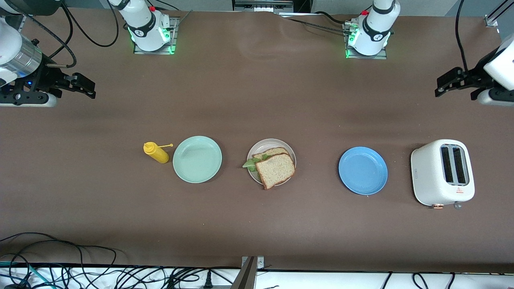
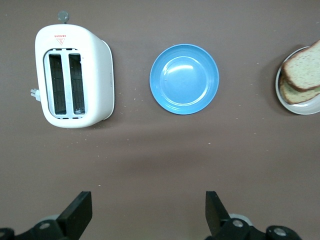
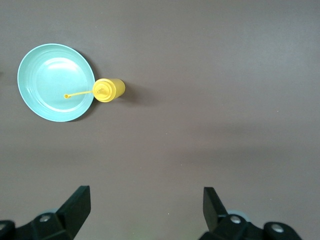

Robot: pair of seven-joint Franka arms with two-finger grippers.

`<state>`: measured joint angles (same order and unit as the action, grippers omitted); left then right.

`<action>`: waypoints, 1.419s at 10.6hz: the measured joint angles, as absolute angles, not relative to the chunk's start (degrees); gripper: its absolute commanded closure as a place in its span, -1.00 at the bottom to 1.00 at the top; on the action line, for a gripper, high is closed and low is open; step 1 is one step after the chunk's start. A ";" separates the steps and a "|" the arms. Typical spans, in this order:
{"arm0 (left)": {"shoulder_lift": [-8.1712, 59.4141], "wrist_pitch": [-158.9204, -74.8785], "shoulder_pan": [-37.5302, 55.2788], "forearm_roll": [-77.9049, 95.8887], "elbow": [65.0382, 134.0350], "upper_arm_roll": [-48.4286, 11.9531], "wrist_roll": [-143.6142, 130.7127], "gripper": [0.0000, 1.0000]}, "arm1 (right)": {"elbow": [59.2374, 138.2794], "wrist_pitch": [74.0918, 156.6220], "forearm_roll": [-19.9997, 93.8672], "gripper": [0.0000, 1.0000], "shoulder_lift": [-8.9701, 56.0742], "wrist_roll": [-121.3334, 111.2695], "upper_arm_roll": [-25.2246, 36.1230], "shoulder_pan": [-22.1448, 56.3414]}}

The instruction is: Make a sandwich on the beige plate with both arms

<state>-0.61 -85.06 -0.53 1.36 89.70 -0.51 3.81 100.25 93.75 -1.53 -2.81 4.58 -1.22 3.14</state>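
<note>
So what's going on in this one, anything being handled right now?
Nothing is being handled. The sandwich, two bread slices with lettuce poking out, sits assembled on the beige plate, between the mint-green plate and the blue plate. The left pincer hangs open above bare table at its own end, up-table from the toaster. The right pincer hangs open at its end. A yellow squeeze bottle stands beside the mint-green plate.

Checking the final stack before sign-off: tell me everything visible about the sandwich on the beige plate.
The sandwich is two slices of brown-crusted wholemeal bread, speckled and dry-looking, with a ruffled green lettuce leaf poking out toward the right arm's end. The top slice sits skewed, nearer the front camera, overhanging the round pale beige plate beneath. It lies flat between the mint-green and blue plates. No gripper touches it.
</note>
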 measured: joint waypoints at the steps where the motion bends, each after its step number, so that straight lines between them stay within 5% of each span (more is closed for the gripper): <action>1: -0.58 -84.14 -0.54 1.46 88.12 -0.54 3.77 -1.00 | 100.24 93.74 -1.53 -1.00 -2.83 4.31 -1.22 3.14; 15: 1.31 -83.30 -0.06 1.48 86.34 -1.08 2.46 -1.00 | 91.44 92.92 -1.23 -1.00 2.16 2.42 -2.07 -0.83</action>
